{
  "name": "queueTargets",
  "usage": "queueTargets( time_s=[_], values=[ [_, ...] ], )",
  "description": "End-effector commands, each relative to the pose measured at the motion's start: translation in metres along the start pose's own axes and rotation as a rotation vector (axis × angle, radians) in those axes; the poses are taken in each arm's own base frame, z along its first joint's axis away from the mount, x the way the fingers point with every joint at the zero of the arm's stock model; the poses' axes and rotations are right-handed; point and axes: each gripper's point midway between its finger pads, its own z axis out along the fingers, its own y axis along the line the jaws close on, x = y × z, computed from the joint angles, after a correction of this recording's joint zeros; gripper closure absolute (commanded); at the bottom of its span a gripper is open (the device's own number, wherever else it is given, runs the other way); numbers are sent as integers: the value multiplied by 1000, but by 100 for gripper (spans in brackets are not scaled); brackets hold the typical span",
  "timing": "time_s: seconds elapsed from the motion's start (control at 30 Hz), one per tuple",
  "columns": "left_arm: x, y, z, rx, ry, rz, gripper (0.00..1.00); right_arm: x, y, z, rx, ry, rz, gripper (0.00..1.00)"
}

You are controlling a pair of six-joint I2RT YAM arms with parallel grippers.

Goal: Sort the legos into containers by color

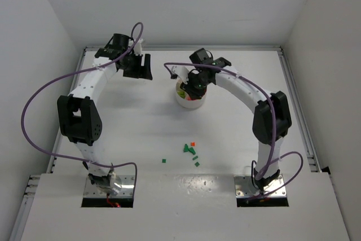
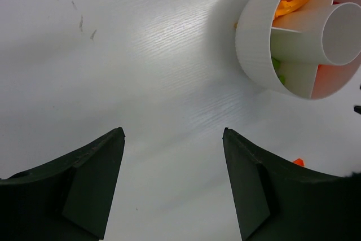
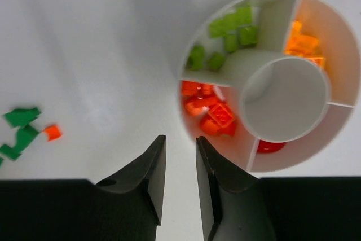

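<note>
Left gripper (image 1: 138, 70) hangs over bare table (image 1: 130, 117), well left of the dish, jaws spread wide and empty. Toward the table's front edge, loose green legos (image 1: 190, 150) lie scattered. The white dish (image 1: 189, 104) holds green bricks (image 3: 228, 32), red bricks (image 3: 208, 111) and orange bricks (image 3: 302, 43) in separate wedges. Right gripper (image 3: 180, 138) hovers by the red wedge's rim, jaws narrowed to a slim gap, gripping nothing.
</note>
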Motion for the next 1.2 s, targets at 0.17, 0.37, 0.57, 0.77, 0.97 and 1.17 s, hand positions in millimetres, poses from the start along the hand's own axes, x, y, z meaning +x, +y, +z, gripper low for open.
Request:
queueTargets(
  time_s=[0.17, 0.37, 0.57, 0.77, 0.97, 1.17],
  values=[
    [-13, 2, -10, -4, -46, 8, 24, 68, 110, -8, -274, 49, -89, 66],
    [-12, 5, -6, -14, -37, 5, 18, 101, 133, 20, -283, 160, -99, 62],
    [-8, 11, -5, -46, -29, 1, 16, 115, 151, 43, -310, 239, -101, 57],
    [-7, 12, -7, -55, -29, 1, 16, 118, 161, 54, -297, 266, -109, 56],
    [-4, 13, -5, -55, -21, -2, 16, 113, 169, 63, -297, 259, -108, 55],
    [-3, 13, -5, -55, -21, -2, 16, 112, 173, 70, -297, 273, -108, 55]
  ],
)
